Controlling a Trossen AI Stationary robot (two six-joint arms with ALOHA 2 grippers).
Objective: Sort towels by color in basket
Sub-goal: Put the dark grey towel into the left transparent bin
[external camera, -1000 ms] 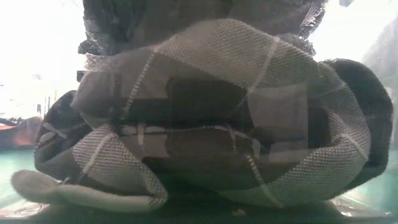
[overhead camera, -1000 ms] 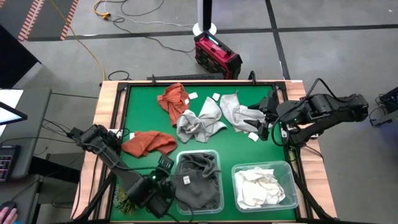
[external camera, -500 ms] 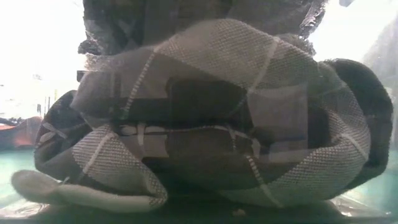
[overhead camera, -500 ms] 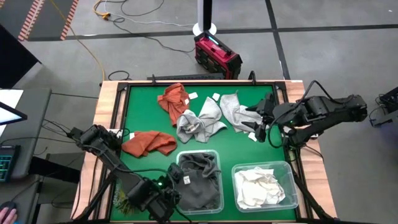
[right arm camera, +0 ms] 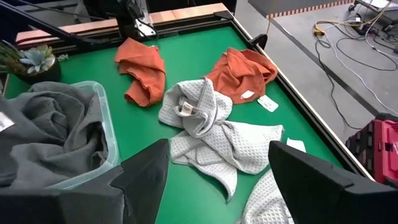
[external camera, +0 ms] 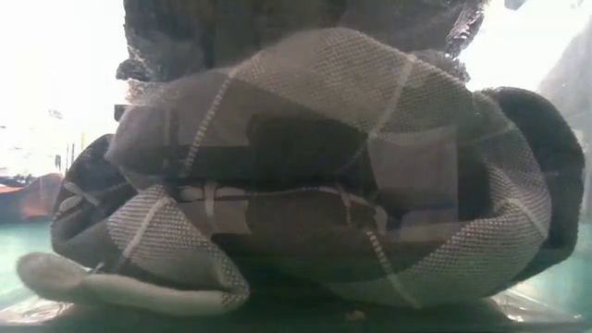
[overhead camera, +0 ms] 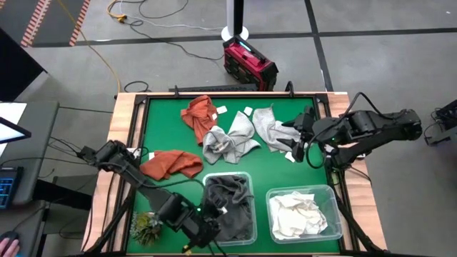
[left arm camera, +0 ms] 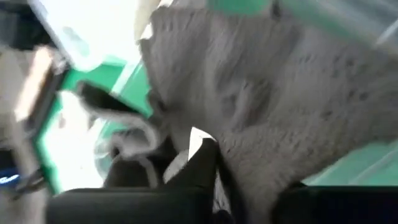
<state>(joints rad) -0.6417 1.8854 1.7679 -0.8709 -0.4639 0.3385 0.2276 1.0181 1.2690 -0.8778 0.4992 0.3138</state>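
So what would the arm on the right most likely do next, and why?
Probably lower onto the light grey towel and close. The right gripper hovers open at that towel's edge, with the cloth lying between its fingers in the wrist view. Two light grey and two orange towels are unsorted on the green table.

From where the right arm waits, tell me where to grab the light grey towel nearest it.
Take the light grey towel by its raised, bunched fold facing the right claw, coming in from above on that side. The claw stands open just beside it, and the cloth lies crumpled there rather than flat, so a ridge likely sits ready between the fingers. Avoid the second grey towel lying beside it.
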